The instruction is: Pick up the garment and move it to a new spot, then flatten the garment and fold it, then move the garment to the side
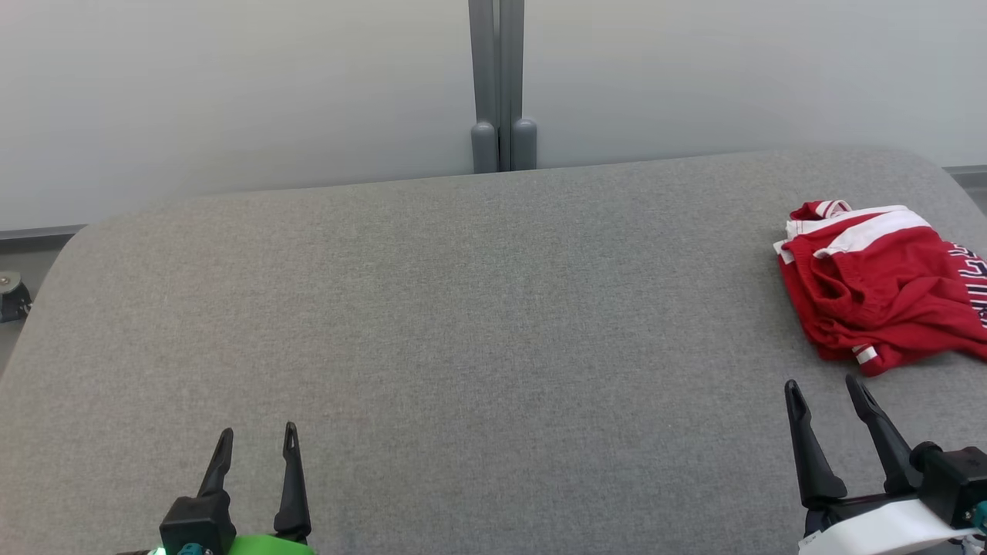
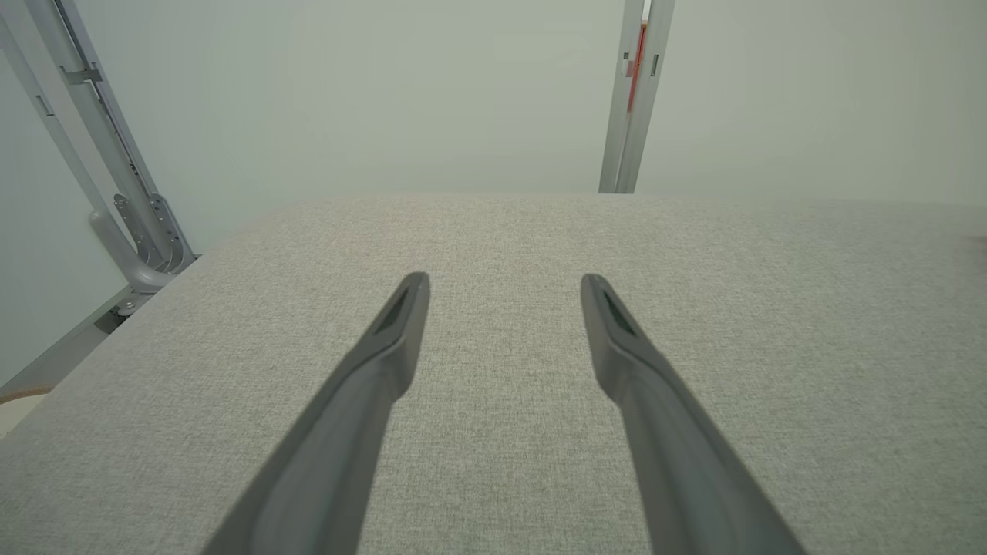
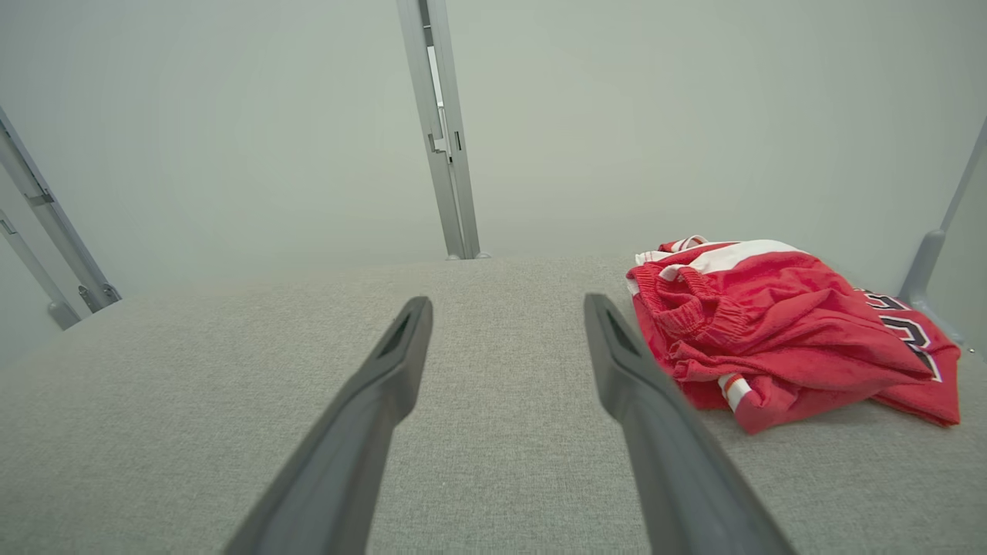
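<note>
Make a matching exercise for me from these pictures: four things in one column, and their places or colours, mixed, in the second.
1 garment
2 left tool
3 right tool
4 post

a grey, upright behind the table
b open, just short of the garment
c red and white, lying on the right
d open, over bare table on the left

Pairs: 1-c, 2-d, 3-b, 4-a

Head cam high, wrist cams low

Red garment (image 1: 879,293) with white stripes, crumpled in heap, far right on grey table (image 1: 463,308).
</note>
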Motion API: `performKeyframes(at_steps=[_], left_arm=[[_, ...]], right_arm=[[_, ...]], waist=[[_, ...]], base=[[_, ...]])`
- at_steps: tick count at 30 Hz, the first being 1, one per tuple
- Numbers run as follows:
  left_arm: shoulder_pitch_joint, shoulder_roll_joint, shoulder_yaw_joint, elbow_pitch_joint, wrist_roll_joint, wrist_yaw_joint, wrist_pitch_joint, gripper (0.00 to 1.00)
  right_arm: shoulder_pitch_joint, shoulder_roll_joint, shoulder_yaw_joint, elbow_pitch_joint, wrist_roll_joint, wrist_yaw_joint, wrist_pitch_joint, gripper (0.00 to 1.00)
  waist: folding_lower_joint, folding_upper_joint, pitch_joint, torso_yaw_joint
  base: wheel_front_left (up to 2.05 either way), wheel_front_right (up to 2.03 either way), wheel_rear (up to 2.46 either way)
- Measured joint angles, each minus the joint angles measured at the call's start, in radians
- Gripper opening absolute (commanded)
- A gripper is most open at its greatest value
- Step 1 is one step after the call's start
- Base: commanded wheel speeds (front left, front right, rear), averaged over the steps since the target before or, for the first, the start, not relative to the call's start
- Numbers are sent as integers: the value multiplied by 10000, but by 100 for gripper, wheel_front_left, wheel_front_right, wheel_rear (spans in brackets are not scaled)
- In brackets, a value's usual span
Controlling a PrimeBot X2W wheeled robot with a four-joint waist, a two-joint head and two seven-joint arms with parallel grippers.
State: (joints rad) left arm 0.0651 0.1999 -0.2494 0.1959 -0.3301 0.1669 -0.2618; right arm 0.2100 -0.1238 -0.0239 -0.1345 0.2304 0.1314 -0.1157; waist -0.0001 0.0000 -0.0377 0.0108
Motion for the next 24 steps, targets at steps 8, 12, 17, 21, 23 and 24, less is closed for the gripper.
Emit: performKeyframes(at_steps=[8, 12, 17, 21, 23, 24], left_arm=[[-1, -4, 46, 140, -25, -13, -6, 100], [-4, -8, 46, 209, -33, -33, -6, 100], [-11, -13, 61, 217, -33, -33, -6, 100], [-29, -35, 65, 213, -33, -38, -6, 100], [-32, -44, 77, 215, -33, -38, -6, 100], [-28, -50, 79, 232, -33, -38, -6, 0]], right_arm=[[70, 33, 23, -69, 0, 0, 2, 100], [70, 58, 8, -73, 2, 0, 0, 100], [70, 61, 13, -81, 2, 0, 0, 100], [69, 63, 8, -90, 4, 0, 0, 100], [68, 63, -2, -92, 4, 0, 2, 100], [70, 67, 2, -75, 6, 0, 2, 0]], waist=[[0, 0, 61, -40], [0, 0, 72, -28], [0, 0, 101, -29], [0, 0, 130, -30], [0, 0, 136, -35], [0, 0, 141, -39]], base=[[0, 0, 0], [0, 0, 0], [0, 0, 0], [0, 0, 0], [0, 0, 0], [0, 0, 0]])
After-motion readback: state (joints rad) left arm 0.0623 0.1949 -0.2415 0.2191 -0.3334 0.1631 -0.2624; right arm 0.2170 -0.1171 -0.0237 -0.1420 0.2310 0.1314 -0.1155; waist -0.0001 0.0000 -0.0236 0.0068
